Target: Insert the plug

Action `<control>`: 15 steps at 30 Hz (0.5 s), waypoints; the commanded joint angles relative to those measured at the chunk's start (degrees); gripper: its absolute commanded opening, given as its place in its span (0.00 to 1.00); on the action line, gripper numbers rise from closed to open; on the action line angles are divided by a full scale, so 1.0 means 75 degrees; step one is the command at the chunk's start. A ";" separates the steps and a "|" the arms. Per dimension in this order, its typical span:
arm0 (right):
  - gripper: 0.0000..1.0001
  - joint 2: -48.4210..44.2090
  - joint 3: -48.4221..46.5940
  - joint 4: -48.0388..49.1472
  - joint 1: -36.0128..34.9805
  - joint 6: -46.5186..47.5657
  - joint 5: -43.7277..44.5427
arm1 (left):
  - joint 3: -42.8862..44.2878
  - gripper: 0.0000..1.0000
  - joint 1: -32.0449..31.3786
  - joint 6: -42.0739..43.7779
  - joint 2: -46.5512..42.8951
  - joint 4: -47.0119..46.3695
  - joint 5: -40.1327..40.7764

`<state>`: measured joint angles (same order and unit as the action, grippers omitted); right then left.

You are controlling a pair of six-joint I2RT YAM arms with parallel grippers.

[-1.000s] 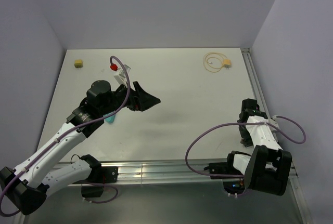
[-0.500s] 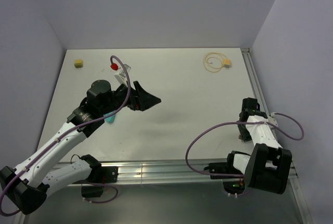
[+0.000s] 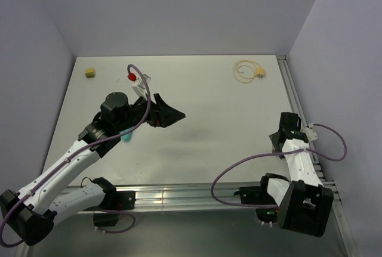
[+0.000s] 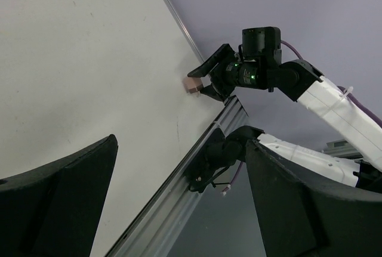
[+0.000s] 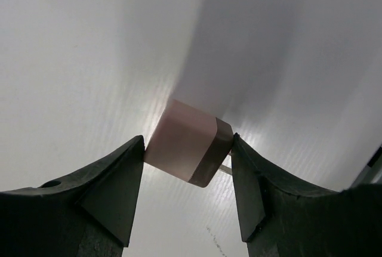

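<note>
two risks we see: pink block point(image 5: 182, 144), pinched at tips of right pincer point(image 4: 199, 81), may twist loose; plug point(image 3: 260, 73) lies unheld far back on counter point(image 3: 209, 108), well apart, so reach may miss. left pincer point(image 4: 182, 191) gapes wide, empty.

The white table point(image 3: 227, 120) carries a small yellow plug point(image 3: 261, 73) on a looped pale cable point(image 3: 242, 71) far beyond the right gripper point(image 4: 196, 84). A yellow cube point(image 3: 90, 72) lies beyond the left gripper point(image 3: 170, 112), with a teal block point(image 3: 126, 137) behind it.
</note>
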<state>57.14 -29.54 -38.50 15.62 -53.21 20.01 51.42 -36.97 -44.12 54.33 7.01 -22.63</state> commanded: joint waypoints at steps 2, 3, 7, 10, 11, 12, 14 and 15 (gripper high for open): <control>0.00 -0.0703 -0.0069 0.0796 -0.0218 0.0871 -0.0605 | -0.0129 0.93 -0.0016 -0.0117 0.0209 -0.0582 -0.0263; 0.00 -0.0856 0.0012 0.1146 -0.0416 0.1174 -0.0977 | -0.0152 0.92 -0.0027 -0.0129 0.0279 -0.0664 -0.0345; 0.00 -0.1618 0.0176 0.2050 -0.0827 0.1867 -0.2614 | -0.0293 0.85 -0.0027 -0.0222 0.0607 -0.0864 -0.0777; 0.00 -0.1865 0.0014 0.2672 -0.1179 0.2138 -0.4069 | -0.0352 0.81 -0.0028 -0.0293 0.0912 -0.1402 -0.1269; 0.00 -0.1796 -0.0103 0.2812 -0.1366 0.2149 -0.4271 | -0.0363 0.81 -0.0016 -0.0328 0.0994 -0.1484 -0.1376; 0.00 -0.1737 -0.0383 0.2894 -0.1866 0.2149 -0.4401 | -0.0387 0.80 -0.0027 -0.0363 0.1088 -0.1659 -0.1458; 0.00 -0.1492 -0.0735 0.2977 -0.2594 0.2184 -0.4461 | -0.0387 0.82 -0.0027 -0.0399 0.1147 -0.1731 -0.1459; 0.00 -0.1398 -0.1085 0.2989 -0.2934 0.2185 -0.4449 | -0.0364 0.83 -0.0028 -0.0364 0.1159 -0.1742 -0.1412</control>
<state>45.30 -31.18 -22.11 -0.62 -39.20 -7.03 48.42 -36.97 -46.26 63.26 -0.69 -30.44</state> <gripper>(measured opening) 0.631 0.824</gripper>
